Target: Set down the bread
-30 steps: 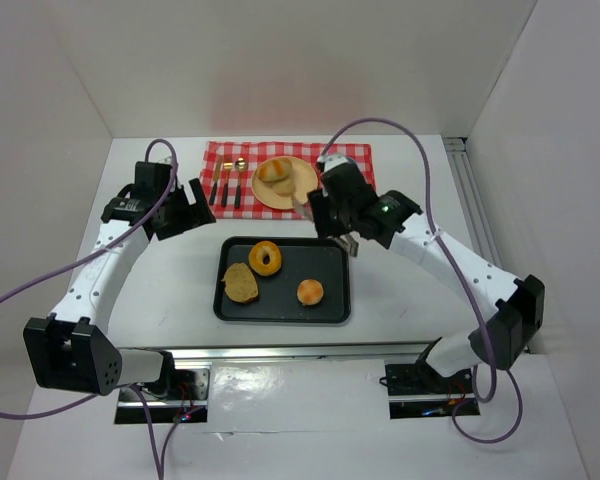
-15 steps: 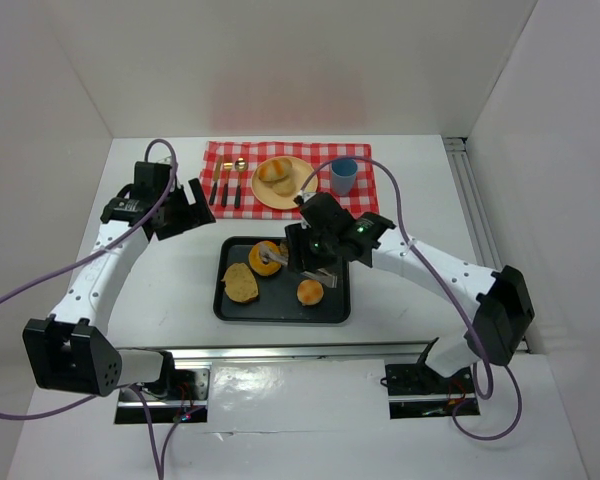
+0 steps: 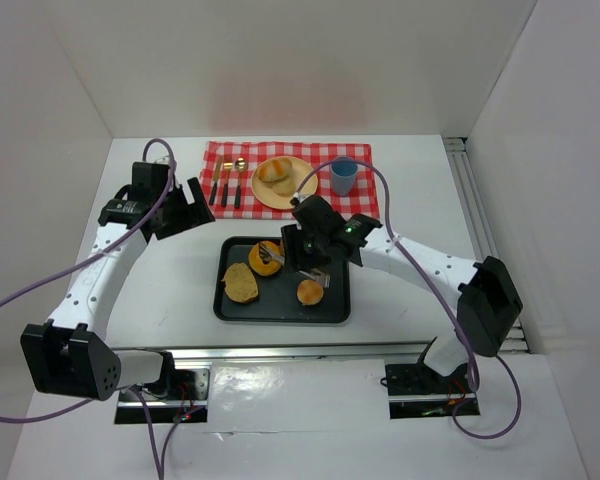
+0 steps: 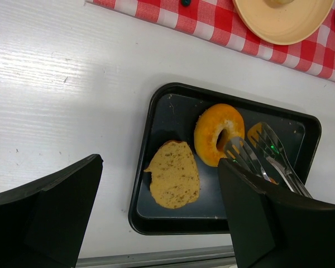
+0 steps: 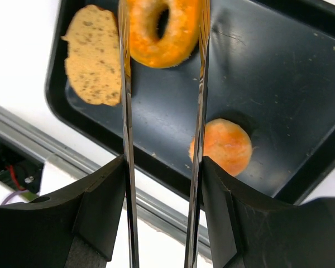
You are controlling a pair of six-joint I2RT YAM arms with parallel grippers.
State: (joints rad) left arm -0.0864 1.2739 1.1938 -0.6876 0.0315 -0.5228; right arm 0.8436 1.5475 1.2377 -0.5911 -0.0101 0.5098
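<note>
The right tool (image 3: pixel 295 262) has swung over the orange ring-shaped bread (image 4: pixel 207 131), half-open and empty.

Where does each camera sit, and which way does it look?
Top external: above and behind the bases, looking down at the table; left arm and right arm show.
Left wrist: on the left arm, looking down at the black tray; the left pincer fills the lower corners.
Right wrist: close over the tray, looking down along the right pincer; the ring bread shows between its fingers.
Shared: both wrist views show the ring bread and the flat slice.
</note>
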